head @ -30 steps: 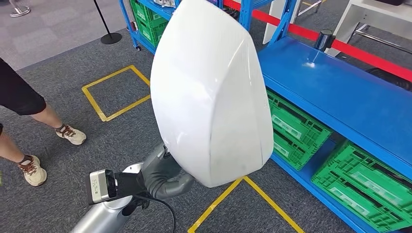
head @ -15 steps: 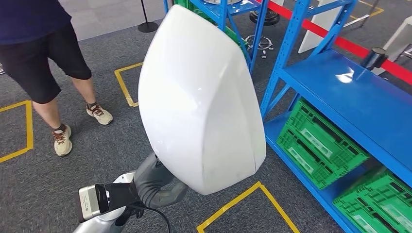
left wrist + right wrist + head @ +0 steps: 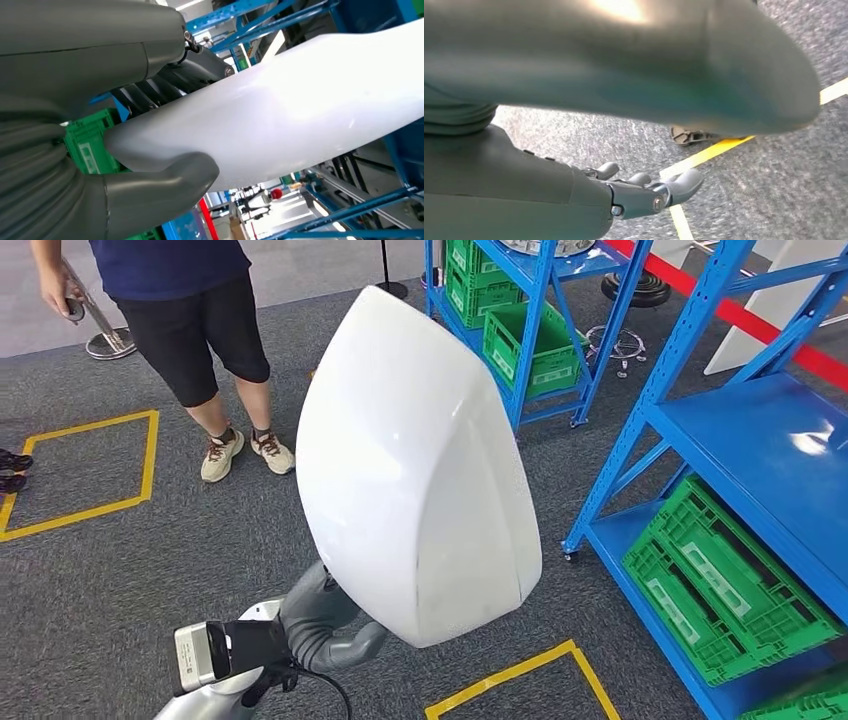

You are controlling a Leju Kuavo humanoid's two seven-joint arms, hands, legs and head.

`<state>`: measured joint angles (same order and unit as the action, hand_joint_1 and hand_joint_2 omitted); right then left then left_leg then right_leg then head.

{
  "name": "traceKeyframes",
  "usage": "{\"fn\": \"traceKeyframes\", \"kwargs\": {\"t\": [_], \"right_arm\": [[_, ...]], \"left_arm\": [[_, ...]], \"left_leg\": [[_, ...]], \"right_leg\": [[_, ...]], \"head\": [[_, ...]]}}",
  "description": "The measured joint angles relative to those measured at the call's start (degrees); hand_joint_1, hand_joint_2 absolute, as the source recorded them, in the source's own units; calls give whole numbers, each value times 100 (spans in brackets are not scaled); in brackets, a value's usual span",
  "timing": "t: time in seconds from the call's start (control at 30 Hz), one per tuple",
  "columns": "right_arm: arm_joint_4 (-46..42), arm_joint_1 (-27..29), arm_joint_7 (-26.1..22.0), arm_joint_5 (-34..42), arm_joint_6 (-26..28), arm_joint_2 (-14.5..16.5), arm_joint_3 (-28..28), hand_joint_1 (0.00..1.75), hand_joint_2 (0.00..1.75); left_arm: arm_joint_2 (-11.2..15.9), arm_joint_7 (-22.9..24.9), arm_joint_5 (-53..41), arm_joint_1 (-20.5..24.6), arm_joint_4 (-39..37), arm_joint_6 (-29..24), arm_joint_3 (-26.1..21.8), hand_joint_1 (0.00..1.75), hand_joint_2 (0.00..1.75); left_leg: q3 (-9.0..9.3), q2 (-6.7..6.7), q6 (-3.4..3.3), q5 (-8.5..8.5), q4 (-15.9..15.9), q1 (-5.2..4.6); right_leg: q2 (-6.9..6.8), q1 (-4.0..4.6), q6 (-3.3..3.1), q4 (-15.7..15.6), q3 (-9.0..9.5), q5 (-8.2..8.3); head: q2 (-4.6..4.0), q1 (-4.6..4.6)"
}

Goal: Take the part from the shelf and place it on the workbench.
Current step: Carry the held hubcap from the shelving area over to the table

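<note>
The part is a large white curved shell (image 3: 420, 470) that stands upright in front of me and hides much of the floor. My left hand (image 3: 322, 618) grips its lower edge from below. In the left wrist view the grey thumb (image 3: 160, 187) presses one face of the white shell (image 3: 300, 100) and the dark fingers (image 3: 170, 82) lie on the other. My right hand (image 3: 634, 192) hangs over grey carpet, its fingers slightly curled and apart from the thumb, with only floor between them.
A blue shelf (image 3: 760, 440) stands at right with green crates (image 3: 725, 580) on its bottom level. A second blue rack with green crates (image 3: 520, 340) stands farther back. A person (image 3: 190, 320) stands at upper left. Yellow tape squares (image 3: 85, 465) mark the carpet.
The whole picture has shifted: the camera has turned, so the blue shelf now sits farther right and the person is fuller in view. The shell stays in my left hand.
</note>
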<state>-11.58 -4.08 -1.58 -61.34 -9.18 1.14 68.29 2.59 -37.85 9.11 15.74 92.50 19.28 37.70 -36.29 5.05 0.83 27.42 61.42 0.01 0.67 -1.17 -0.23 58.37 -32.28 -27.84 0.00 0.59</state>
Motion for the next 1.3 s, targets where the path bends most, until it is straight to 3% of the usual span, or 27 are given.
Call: {"fn": "traceKeyframes", "kwargs": {"t": [0.07,0.1,0.13,0.17,0.23,0.3,0.37,0.43,0.5,0.57,0.63,0.67,0.7,0.73,0.8,0.87,0.93,1.0,1.07,1.13,1.17,1.2,1.23,1.3], "right_arm": [[0,23,-9,-20,-14,-16,-2,0,0],[0,36,-14,-33,-23,-27,-4,0,0],[0,43,-23,-42,-35,-37,-5,0,0],[0,43,-34,-45,-43,-46,-7,0,0],[0,34,-82,-45,-64,-53,-8,0,0],[0,28,-144,-45,-85,-60,-9,0,0],[0,19,-194,-45,-107,-67,-10,0,0],[0,-1,-219,-46,-122,-69,-13,0,0],[0,-19,-215,-50,-131,-68,-16,0,0],[0,-3,-198,-58,-138,-68,-18,0,0],[0,28,-197,-65,-138,-67,-18,0,0],[0,34,-208,-65,-137,-64,-18,0,0],[0,35,-218,-65,-138,-62,-18,0,0],[0,33,-225,-67,-138,-60,-18,0,0],[0,27,-227,-75,-138,-55,-18,0,0],[0,17,-222,-78,-137,-49,-18,0,0],[0,-5,-200,-60,-130,-43,-18,0,0],[0,-16,-154,-31,-112,-37,-18,0,0],[0,2,-76,5,-73,-35,-18,0,0],[0,23,12,60,-25,-35,-16,0,0],[0,25,49,88,-3,-35,-13,0,0],[0,23,83,118,15,-35,-8,0,0],[0,17,112,143,33,-34,-3,0,0],[0,9,168,186,73,-31,3,0,0]], "left_arm": [[7,-38,20,29,-39,-3,-14,175,175],[15,-54,27,33,-60,-9,-16,175,175],[28,-65,31,32,-80,-20,-17,175,175],[44,-69,32,30,-97,-33,-17,175,175],[68,-70,33,31,-118,-55,-17,175,175],[72,-66,34,43,-123,-64,-16,175,175],[71,-56,36,52,-128,-72,-15,175,175],[74,-39,37,47,-135,-85,-15,175,175],[70,3,42,59,-140,-102,-14,175,175],[55,62,48,79,-148,-116,-13,175,175],[49,113,50,83,-170,-144,-11,175,175],[53,127,50,83,-182,-166,-10,175,175],[59,136,50,82,-192,-190,-10,175,175],[63,137,46,83,-193,-214,-10,175,175],[70,138,32,82,-179,-258,-10,175,175],[82,150,-12,78,-149,-302,-10,175,175],[109,164,-52,68,-112,-330,-10,175,175],[137,170,-60,72,-79,-335,-10,175,175],[146,176,-61,90,-59,-335,-10,175,175],[148,188,-61,87,-56,-335,-10,175,175],[150,195,-61,81,-56,-334,-10,175,175],[152,200,-61,76,-54,-332,-10,175,175],[154,206,-61,74,-48,-327,-10,175,175],[152,216,-62,79,-22,-317,-10,175,175]], "left_leg": [[-327,-333,34,382,707,-1],[-497,-402,50,538,1071,10],[-605,-435,62,612,1313,20],[-606,-455,69,577,1343,29],[-277,-566,64,270,773,36],[130,-833,13,25,26,12],[256,-921,-69,-22,-241,-24],[246,-762,-151,-55,-257,-31],[254,-627,-220,-93,-295,-9],[250,-490,-261,-116,-309,4],[239,-326,-273,-124,-302,-1],[237,-242,-272,-125,-294,-1],[236,-158,-266,-125,-282,1],[235,-80,-255,-124,-266,7],[220,69,-204,-119,-233,14],[188,187,-122,-133,-234,15],[157,243,-44,-154,-251,26],[66,7,-3,-38,-78,22],[-209,-330,20,322,537,15],[-538,-436,43,656,1275,20],[-598,-449,45,689,1436,21],[-534,-464,38,610,1357,19],[-356,-500,24,452,1057,15],[120,-741,-34,145,224,-16]], "right_leg": [[-151,20,-47,-6,0,-6],[-232,29,-55,-5,-2,-10],[-314,34,-58,-4,-3,-15],[-392,36,-56,-3,-2,-20],[-536,37,-34,3,16,-36],[-660,64,17,23,42,-73],[-776,89,84,33,65,-97],[-853,70,156,32,91,-113],[-600,38,221,225,26,-257],[-224,25,253,860,-281,-590],[-109,28,257,1531,-649,-803],[-100,27,252,1611,-717,-752],[-86,22,247,1468,-676,-599],[-39,11,240,1118,-523,-384],[180,-10,234,386,-191,-90],[286,3,192,103,-67,-36],[172,27,103,84,-65,-8],[48,34,12,56,-60,15],[-102,50,-48,43,-63,17],[-271,71,-67,45,-74,12],[-352,79,-69,47,-78,10],[-431,86,-69,49,-78,9],[-504,92,-66,50,-73,5],[-638,109,-40,57,-50,-12]], "head": [[0,45],[0,55],[0,57],[0,61],[0,68],[0,76],[0,65],[0,51],[0,39],[0,10],[0,-10],[0,-14],[0,-18],[0,-22],[0,-34],[0,-41],[0,-38],[0,-15],[0,21],[0,38],[0,41],[0,44],[0,46],[0,47]]}}
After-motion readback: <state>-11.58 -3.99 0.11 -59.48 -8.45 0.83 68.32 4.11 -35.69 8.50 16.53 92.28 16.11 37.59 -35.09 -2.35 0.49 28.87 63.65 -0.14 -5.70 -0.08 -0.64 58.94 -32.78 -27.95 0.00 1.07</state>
